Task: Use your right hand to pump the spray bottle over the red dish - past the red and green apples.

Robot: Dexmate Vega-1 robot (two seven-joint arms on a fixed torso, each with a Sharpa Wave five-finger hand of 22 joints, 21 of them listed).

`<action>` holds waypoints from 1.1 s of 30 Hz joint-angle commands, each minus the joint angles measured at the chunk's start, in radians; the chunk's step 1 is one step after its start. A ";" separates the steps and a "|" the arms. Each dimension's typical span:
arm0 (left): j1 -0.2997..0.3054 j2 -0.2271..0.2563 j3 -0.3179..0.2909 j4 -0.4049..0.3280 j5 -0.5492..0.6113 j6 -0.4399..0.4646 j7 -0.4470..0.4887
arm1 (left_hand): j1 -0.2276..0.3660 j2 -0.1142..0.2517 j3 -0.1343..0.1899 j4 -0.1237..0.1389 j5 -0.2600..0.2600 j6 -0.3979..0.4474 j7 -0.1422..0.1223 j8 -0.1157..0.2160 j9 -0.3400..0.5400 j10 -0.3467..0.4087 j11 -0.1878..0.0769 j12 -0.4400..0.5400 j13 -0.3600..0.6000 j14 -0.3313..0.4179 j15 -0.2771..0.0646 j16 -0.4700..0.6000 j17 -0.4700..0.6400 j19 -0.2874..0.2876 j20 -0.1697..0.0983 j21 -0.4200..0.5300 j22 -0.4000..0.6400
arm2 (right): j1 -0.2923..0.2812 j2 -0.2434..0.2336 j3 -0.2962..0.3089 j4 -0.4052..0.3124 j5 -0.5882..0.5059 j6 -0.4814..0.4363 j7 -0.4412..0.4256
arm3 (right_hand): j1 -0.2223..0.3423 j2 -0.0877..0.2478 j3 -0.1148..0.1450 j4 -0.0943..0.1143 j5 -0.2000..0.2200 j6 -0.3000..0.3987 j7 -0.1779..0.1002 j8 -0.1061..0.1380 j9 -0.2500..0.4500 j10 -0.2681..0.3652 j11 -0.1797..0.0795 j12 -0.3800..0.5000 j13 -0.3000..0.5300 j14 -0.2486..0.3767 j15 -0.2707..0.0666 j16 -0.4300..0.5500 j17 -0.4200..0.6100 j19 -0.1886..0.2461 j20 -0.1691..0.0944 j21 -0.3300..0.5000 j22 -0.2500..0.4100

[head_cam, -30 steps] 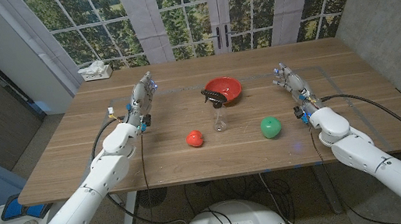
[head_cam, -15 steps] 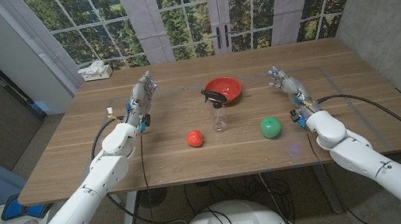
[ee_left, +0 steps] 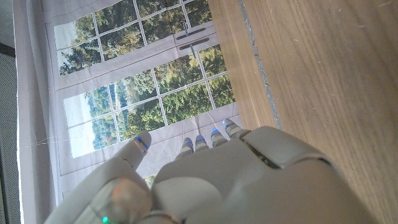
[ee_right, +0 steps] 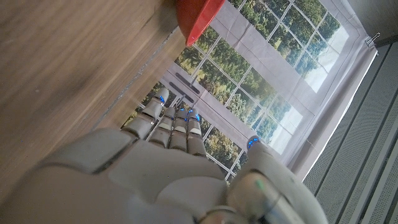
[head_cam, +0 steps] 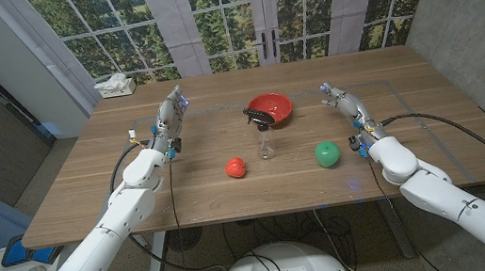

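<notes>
My right fingers [head_cam: 329,92] were spread, holding nothing, well right of the spray bottle [head_cam: 263,134]; best reach in behind the bottle, wrapping its neck.

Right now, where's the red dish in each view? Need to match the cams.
Head view: red dish sits at table centre, far side, just behind the spray bottle.
Left wrist view: not in it.
Right wrist view: a red corner of the dish at the frame's upper edge, beyond the right hand.
Shared landmark: the gridded window with trees behind, also seen from the left wrist and right wrist.
</notes>
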 commanded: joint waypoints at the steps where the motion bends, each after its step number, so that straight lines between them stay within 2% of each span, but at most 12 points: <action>1: -0.004 -0.005 0.003 0.002 0.000 0.000 -0.002 | 0.003 0.076 0.003 -0.004 0.005 0.004 -0.006 0.004 0.005 -0.073 0.002 0.003 0.002 -0.114 -0.072 0.001 0.002 -0.012 -0.093 -0.006 0.002 | -0.046 -0.019 0.013 -0.059 -0.067 -0.008 -0.048 | 0.007 -0.010 -0.003 -0.009 0.001 0.011 -0.001 0.007 0.002 0.010 -0.001 0.006 -0.002 0.011 -0.001 0.007 -0.003 0.009 0.001 -0.006 0.005; 11: 0.002 -0.001 0.003 -0.008 0.003 -0.001 0.000 | 0.002 0.077 0.005 -0.006 0.005 0.004 -0.006 0.004 0.005 -0.074 0.001 0.002 0.002 -0.113 -0.072 0.001 0.002 -0.010 -0.094 -0.010 0.003 | -0.078 -0.027 0.020 -0.089 -0.114 0.000 -0.072 | 0.014 -0.018 -0.003 -0.022 0.002 0.012 -0.002 0.006 0.002 0.011 -0.001 0.005 -0.005 0.017 -0.001 0.008 -0.011 0.016 0.008 -0.010 0.006; 14: 0.006 0.002 0.002 -0.014 0.004 -0.001 0.001 | 0.002 0.077 0.005 -0.006 0.004 0.004 -0.006 0.004 0.005 -0.073 0.001 0.002 0.002 -0.114 -0.073 0.001 0.002 -0.010 -0.094 -0.012 0.003 | -0.083 -0.021 0.021 -0.080 -0.129 0.033 -0.083 | 0.017 -0.020 -0.003 -0.025 0.002 0.012 -0.004 0.005 0.002 0.011 -0.001 0.004 -0.006 0.017 -0.001 0.007 -0.013 0.017 0.009 -0.010 0.006; 19: 0.014 0.006 -0.002 -0.027 0.002 -0.004 0.004 | 0.001 0.077 0.006 -0.007 0.004 0.004 -0.007 0.004 0.005 -0.073 0.001 0.002 0.002 -0.114 -0.073 0.001 0.003 -0.009 -0.094 -0.013 0.003 | -0.096 -0.024 0.024 -0.096 -0.169 0.036 -0.099 | 0.022 -0.029 -0.005 -0.039 0.003 0.021 -0.004 0.007 0.002 0.028 -0.002 0.010 -0.009 0.029 -0.004 0.011 -0.021 0.027 0.008 -0.014 0.006; 33: 0.030 0.014 -0.011 -0.041 -0.008 -0.010 -0.005 | 0.000 0.077 0.007 -0.009 0.004 0.005 -0.007 0.004 0.005 -0.072 0.001 0.002 0.002 -0.114 -0.073 0.000 0.003 -0.006 -0.094 -0.018 0.003 | -0.122 -0.026 0.026 -0.132 -0.236 0.042 -0.119 | 0.022 -0.035 -0.009 -0.047 0.004 0.023 -0.010 0.006 0.003 0.029 -0.004 0.008 -0.012 0.033 -0.008 0.013 -0.025 0.033 0.005 -0.017 0.007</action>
